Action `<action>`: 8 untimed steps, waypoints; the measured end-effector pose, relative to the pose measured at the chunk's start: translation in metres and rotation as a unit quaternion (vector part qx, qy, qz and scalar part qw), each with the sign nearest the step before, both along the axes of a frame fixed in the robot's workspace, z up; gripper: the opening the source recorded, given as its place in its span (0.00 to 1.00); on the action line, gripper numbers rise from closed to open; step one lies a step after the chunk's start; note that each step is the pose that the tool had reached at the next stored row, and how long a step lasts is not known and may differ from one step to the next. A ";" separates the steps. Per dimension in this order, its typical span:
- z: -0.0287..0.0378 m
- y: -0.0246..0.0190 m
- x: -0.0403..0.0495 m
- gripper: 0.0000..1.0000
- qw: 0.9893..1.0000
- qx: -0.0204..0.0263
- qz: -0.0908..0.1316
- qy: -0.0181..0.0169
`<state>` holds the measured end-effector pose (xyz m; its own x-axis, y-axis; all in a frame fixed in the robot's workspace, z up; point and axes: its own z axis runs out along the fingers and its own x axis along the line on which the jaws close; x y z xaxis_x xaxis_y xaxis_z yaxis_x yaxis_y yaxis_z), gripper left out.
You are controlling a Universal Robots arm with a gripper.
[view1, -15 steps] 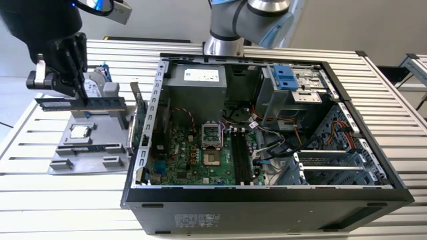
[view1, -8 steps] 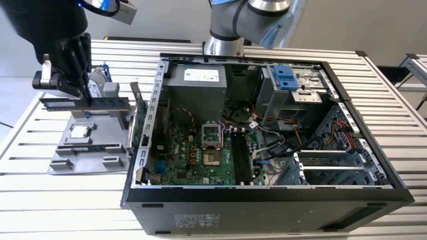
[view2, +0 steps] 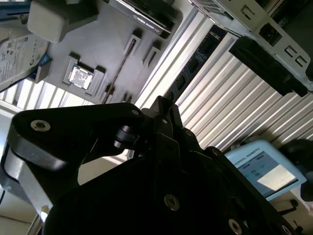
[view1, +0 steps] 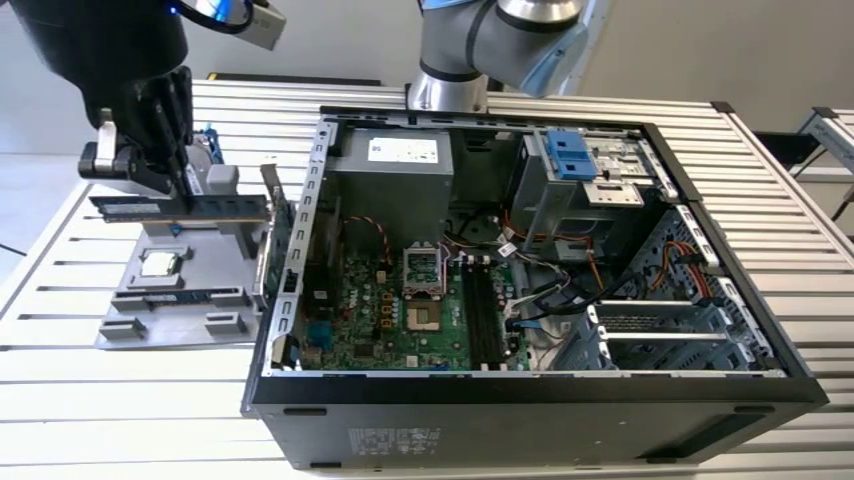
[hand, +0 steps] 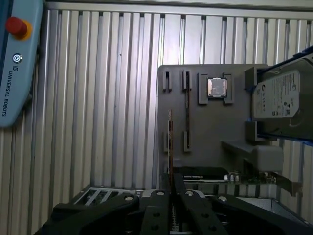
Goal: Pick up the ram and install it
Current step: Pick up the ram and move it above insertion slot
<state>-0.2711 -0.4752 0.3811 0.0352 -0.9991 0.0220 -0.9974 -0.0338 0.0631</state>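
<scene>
The ram [view1: 180, 208] is a long, thin green-blue stick held level well above the grey parts tray [view1: 140, 300], at the exterior view's left. My gripper [view1: 171, 192] comes down on it from above and is shut on its middle. In the first wrist view the ram [hand: 170, 142] shows edge-on, running out from between the fingers [hand: 161, 196] over the tray [hand: 205, 132]. In the second wrist view the ram [view2: 195, 63] reaches away from the dark gripper body. The open computer case [view1: 747, 390] lies to the right, with the motherboard's long memory slots [view1: 481, 315] inside.
A second stick [view1: 180, 297] stays in the tray's slots, near a square processor [view1: 160, 263]. A hard drive [hand: 281, 95] stands at the tray's far side, and a green expansion card at its right side, next to the case. A pendant [hand: 17, 63] lies on the slatted table [hand: 98, 122].
</scene>
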 end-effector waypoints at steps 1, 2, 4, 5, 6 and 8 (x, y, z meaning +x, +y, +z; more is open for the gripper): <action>0.0000 0.0000 0.0009 0.00 1.000 0.000 0.000 0.000; 0.0000 0.0000 0.0018 0.00 1.000 0.000 0.000 0.000; 0.0000 0.0000 0.0039 0.00 1.000 0.000 -0.001 0.000; 0.0000 0.0000 0.0050 0.00 1.000 0.000 -0.001 0.000; 0.0000 0.0000 0.0060 0.00 1.000 0.000 -0.001 0.000; 0.0000 0.0000 0.0081 0.00 1.000 0.000 -0.001 0.000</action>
